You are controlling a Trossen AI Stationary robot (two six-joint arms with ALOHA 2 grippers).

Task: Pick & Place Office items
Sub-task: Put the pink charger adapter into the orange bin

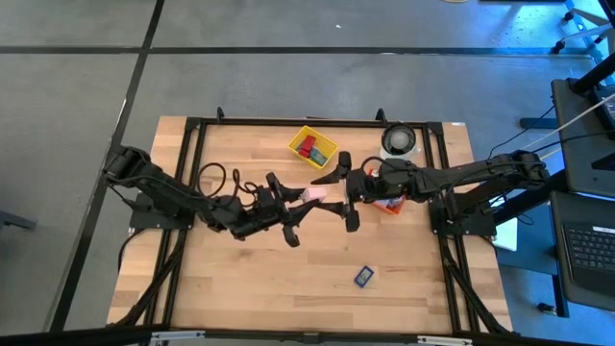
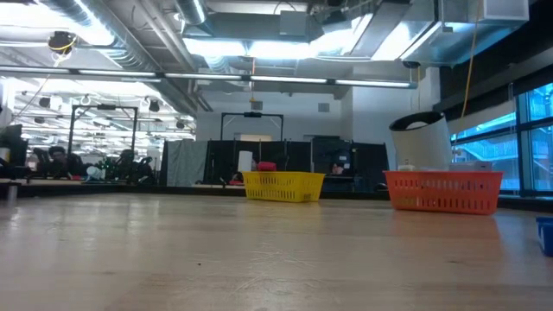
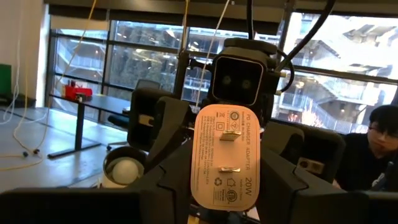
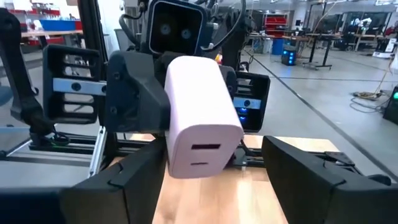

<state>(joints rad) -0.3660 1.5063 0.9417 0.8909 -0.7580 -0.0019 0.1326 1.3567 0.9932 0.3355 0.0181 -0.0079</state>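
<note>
A pale pink charger block (image 1: 312, 193) hangs in the air above the table's middle, between my two grippers. My left gripper (image 1: 300, 200) comes from the table's left and is shut on it. The pronged label face (image 3: 225, 155) looks back at the left wrist camera. My right gripper (image 1: 338, 198) faces it from the right. It is open, with its fingers (image 4: 124, 186) wide on either side of the charger's socket end (image 4: 200, 152). Wood shows between the charger and the other finger (image 4: 311, 180). A dark blue piece (image 1: 363, 276) lies on the table near the front. My left gripper pinches the charger between its two fingers (image 3: 165, 186), on the two narrow sides (image 3: 194, 180) next to the pronged face. The fingers come level from the table's left and lie along the charger. The charger is lifted clear of the table, its socket end pointing toward the right gripper.
A yellow bin (image 1: 312, 146) with red and teal pieces stands at the back middle. An orange bin (image 1: 389, 203) sits partly under the right arm, and a white container (image 1: 398, 141) stands behind it. Bare wood lies toward the front left. A person shows beyond the table (image 3: 379, 134).
</note>
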